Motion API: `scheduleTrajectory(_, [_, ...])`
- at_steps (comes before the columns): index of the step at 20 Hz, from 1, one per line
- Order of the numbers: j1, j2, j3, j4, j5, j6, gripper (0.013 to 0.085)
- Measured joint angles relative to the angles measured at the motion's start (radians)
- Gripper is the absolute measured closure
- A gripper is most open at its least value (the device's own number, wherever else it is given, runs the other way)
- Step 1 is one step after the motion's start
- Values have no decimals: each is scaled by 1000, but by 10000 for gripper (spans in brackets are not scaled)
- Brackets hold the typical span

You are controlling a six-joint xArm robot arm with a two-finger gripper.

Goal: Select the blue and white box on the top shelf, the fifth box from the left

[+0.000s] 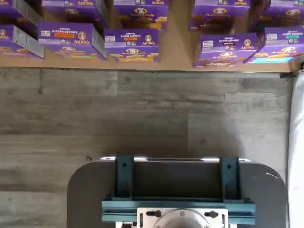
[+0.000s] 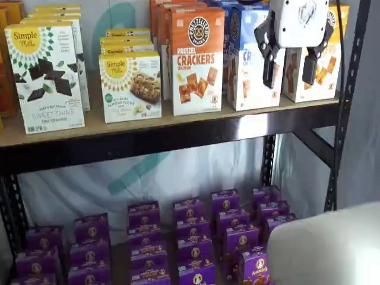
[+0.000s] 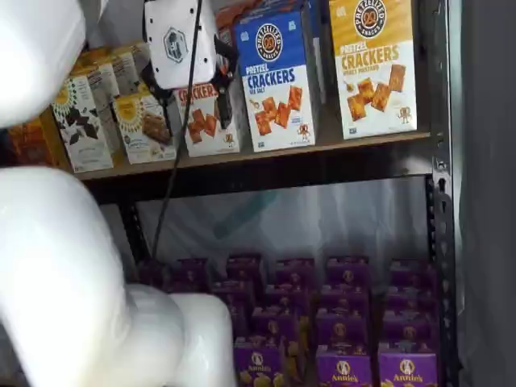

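Note:
The blue and white box [image 2: 249, 65] stands on the top shelf [image 2: 178, 122] between an orange carton and a white and yellow carton; it also shows in a shelf view [image 3: 278, 76]. My gripper [image 2: 290, 66] hangs in front of the shelf, level with the cartons. Its two black fingers are apart with a plain gap and hold nothing. One finger overlaps the blue and white box's right edge, the other the white and yellow carton. Its white body also shows in a shelf view [image 3: 177, 40]. The wrist view shows neither the box nor the fingers.
The orange Pretzel Crackers carton [image 2: 197, 59] and the white and yellow carton [image 3: 375, 64] flank the box. Simple Mills boxes [image 2: 44, 77] fill the shelf's left. Purple Annie's boxes [image 2: 190, 237] lie below. A black upright [image 2: 344, 107] stands at the right. The arm's white links [image 3: 56, 266] fill one view's left.

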Motion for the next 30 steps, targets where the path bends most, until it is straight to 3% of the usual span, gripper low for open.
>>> scheduleTrajectory(1, [-19, 2, -1, 21, 5, -9, 130])
scheduleTrajectory(2, [-79, 8, -4, 83, 19, -35, 130])
scheduleTrajectory(3, [-112, 10, -5, 123, 26, -52, 130])
scheduleTrajectory(5, [-129, 11, -5, 148, 27, -62, 130])
scheduleTrajectory(9, [-107, 13, -4, 132, 14, -51, 130])
scheduleTrajectory(15, [-54, 10, 10, 68, -81, -33, 130])
scheduleTrajectory(24, [-94, 89, -28, 27, -188, -90, 130])
scheduleTrajectory(30, [-125, 150, -65, 26, -254, -124, 130])
